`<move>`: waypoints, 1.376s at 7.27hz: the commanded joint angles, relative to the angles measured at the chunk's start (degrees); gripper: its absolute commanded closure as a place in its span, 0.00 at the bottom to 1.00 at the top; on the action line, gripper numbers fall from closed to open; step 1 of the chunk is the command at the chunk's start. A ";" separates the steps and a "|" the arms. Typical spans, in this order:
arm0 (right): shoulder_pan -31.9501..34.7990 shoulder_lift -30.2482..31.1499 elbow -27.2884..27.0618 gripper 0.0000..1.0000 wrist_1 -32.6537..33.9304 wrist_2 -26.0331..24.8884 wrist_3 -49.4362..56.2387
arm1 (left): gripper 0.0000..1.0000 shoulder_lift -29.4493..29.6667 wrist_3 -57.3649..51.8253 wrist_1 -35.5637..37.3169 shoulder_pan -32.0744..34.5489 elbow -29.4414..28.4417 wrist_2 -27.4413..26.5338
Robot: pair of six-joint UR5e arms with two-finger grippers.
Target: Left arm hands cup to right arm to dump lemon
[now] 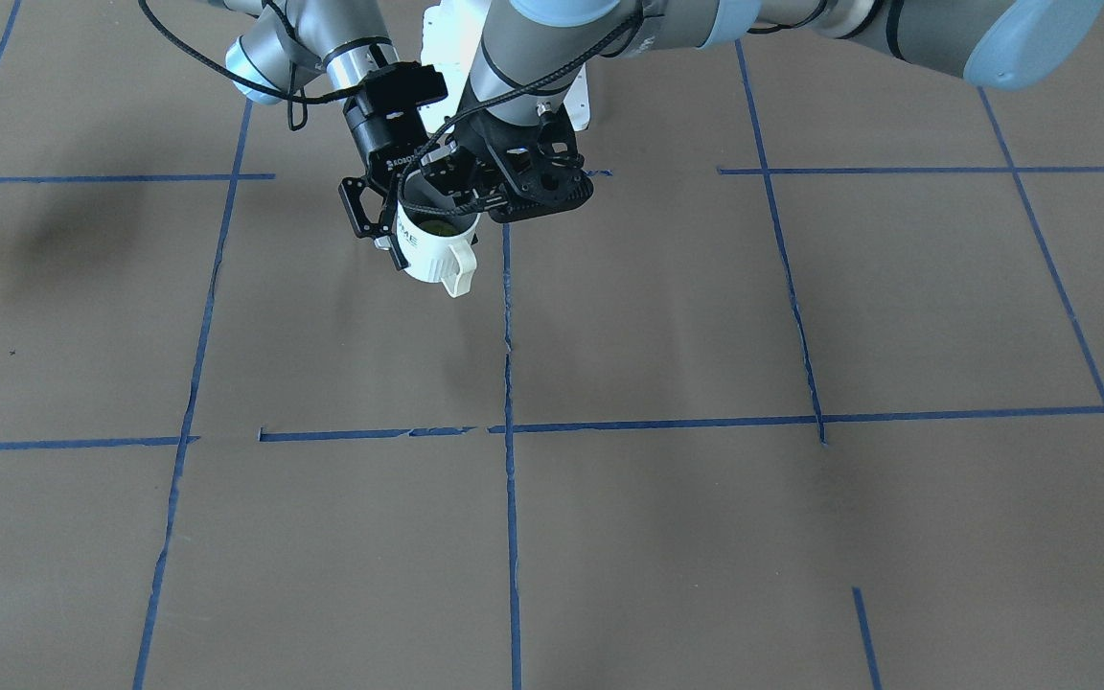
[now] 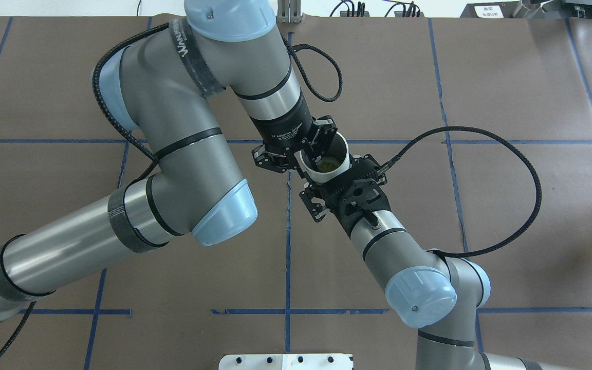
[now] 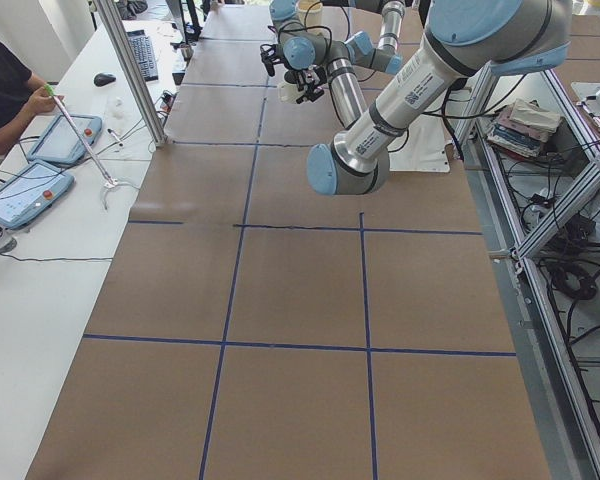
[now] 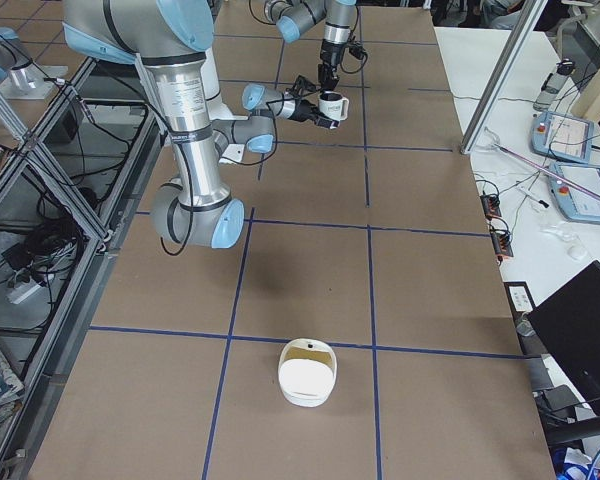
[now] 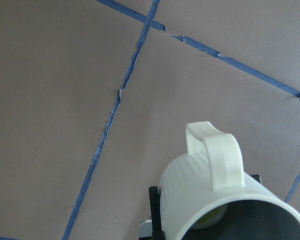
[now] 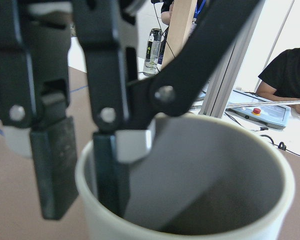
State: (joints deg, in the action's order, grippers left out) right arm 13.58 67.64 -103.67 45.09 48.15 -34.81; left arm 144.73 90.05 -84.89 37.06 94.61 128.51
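Left claw (image 2: 305, 154), slim and boxy, pinches the rim of the mug (image 2: 338, 154), one finger inside. Ribbed and white, it hangs upright below that claw, long axis vertical. Its loop handle points away from the right claw (image 2: 339, 184), and a dull yellow-green lemon (image 2: 327, 164) lies inside. That black openwork claw flanks its wall; grip unclear.

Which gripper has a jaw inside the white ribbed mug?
The left arm's slim boxy black gripper: its jaws straddle the white ribbed mug's rim from above. The wide openwork right gripper is outside, beside it.
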 commanded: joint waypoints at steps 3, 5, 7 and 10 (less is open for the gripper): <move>0.48 6.58 -3.35 0.71 -0.87 -1.73 -0.61 | 0.00 -0.33 -0.05 -0.19 2.29 4.52 -0.19; 1.53 19.39 -7.24 0.74 -6.56 -3.67 -6.90 | 0.00 -0.42 0.13 -0.19 2.57 4.88 -0.28; 4.69 31.34 -6.90 0.75 -20.58 -3.59 -11.48 | 0.00 -1.03 0.13 -0.19 2.58 4.88 -0.37; 5.93 42.98 -3.23 0.77 -34.58 -2.98 -23.10 | 0.00 -1.47 0.04 -0.19 2.57 5.06 -1.95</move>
State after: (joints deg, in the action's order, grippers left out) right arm 18.83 105.79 -109.00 16.67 44.80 -54.63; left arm 143.56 90.10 -85.12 39.58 99.56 126.85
